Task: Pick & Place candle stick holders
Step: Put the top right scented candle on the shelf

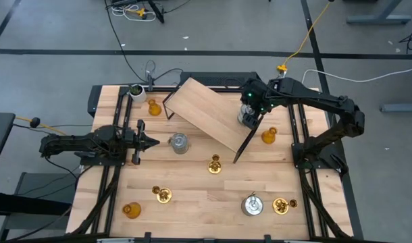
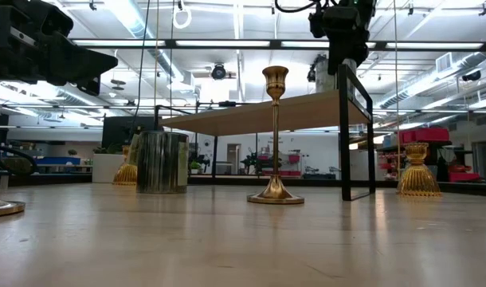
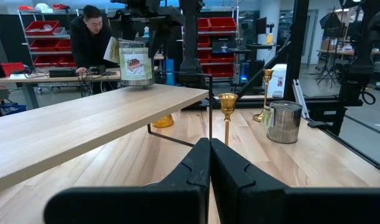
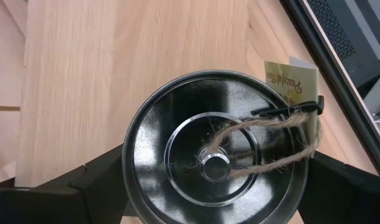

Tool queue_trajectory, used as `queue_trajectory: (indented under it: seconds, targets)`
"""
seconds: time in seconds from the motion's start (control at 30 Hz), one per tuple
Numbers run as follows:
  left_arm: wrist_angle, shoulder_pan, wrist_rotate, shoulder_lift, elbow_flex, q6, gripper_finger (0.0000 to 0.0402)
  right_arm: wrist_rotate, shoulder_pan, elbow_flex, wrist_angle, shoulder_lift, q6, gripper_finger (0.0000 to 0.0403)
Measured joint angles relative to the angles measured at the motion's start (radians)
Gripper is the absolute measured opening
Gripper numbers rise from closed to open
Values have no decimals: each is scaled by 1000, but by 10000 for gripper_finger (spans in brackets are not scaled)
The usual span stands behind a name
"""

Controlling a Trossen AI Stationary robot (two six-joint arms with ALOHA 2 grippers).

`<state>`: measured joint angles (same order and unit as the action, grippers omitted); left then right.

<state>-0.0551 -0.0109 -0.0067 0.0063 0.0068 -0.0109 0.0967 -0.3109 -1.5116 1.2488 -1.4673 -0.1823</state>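
I had the right gripper [image 4: 209, 186] spread wide around a silver-grey cylinder [image 4: 215, 149], directly beneath it on the raised wooden shelf [image 1: 209, 111], presumably for placement. The left gripper [image 1: 154, 142] waited closed.

Legible text is limited to one item: a yellow paper tag [image 4: 291, 79], tied by twine to the silver-grey metal cylinder [image 4: 215, 149], upper right of the right wrist view. It carries gold script, cut off, apparently beginning "Peaceful". The picture label [image 3: 135, 64] on the same cylinder, upper left of the left wrist view, cannot be read.
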Motion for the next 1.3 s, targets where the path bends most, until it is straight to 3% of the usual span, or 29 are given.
queue_trajectory:
  seconds: [0.53, 1.3]
  targets:
    - [0, 0, 0, 0, 0, 0, 12, 1, 39, 1, 19, 0, -98, 359]
    - [0, 0, 0, 0, 0, 0, 12, 27, 40, 2, 38, -18, -97, 360]
